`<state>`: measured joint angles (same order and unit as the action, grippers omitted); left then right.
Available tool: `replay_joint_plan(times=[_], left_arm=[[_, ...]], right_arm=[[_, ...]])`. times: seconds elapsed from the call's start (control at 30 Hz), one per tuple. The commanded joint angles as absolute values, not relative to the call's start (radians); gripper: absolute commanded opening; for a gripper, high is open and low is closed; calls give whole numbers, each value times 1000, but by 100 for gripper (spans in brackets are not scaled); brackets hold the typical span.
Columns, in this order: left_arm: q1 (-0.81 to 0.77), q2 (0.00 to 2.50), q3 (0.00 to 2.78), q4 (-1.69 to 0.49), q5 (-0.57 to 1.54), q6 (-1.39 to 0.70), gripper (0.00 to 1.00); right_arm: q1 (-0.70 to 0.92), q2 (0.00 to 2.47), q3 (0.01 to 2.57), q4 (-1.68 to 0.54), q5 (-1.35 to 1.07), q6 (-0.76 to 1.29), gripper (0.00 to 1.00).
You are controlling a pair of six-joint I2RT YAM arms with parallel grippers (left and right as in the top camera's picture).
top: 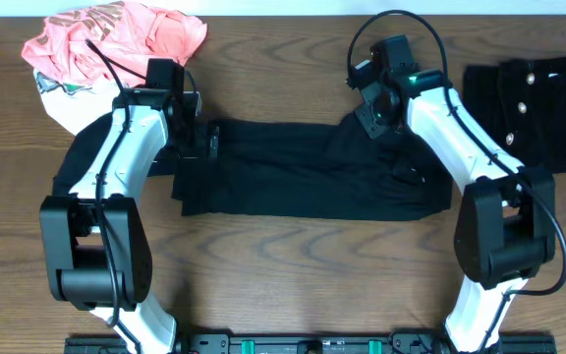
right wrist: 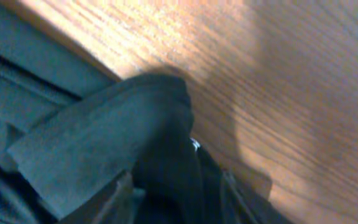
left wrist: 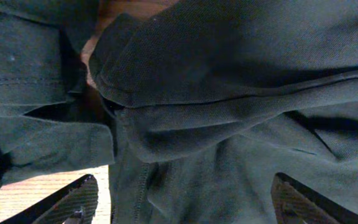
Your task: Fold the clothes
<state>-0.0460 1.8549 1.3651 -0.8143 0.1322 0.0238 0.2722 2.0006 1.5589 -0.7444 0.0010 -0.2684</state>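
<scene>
A brown wood-grain table (top: 293, 265) fills the overhead view. Across its middle lies the black T-shirt (top: 293, 182), folded into a long band running left to right, its lower edge fairly straight and its upper right end bunched into a small peak. At the table's right edge sits a black garment (top: 543, 98) with pale buttons, well apart from the shirt. In the far left corner a coral-pink garment (top: 116, 34) lies crumpled, with a white printed garment (top: 62, 93) showing under its left side.

The left arm (top: 116, 177) bends up from the near edge and turns inward, so the left gripper (top: 204, 138) sits over the shirt's left end. Its fingers (left wrist: 73, 202) stand wide apart, with dark folds and a hemmed edge spread between them, nothing pinched.

The right arm (top: 470, 147) reaches up and inward to the bunched end. The right gripper (top: 373, 116) is drawn in around a raised fold of the shirt, and cloth fills the gap between its fingers (right wrist: 120, 199).
</scene>
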Motion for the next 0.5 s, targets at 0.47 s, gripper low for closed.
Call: replay_joint_plan(times=[0.47], left_arm=[[-43,1831,1362,-818,142,30,90]], right_arm=[[259,2009,1574,-828,0,-194,20]])
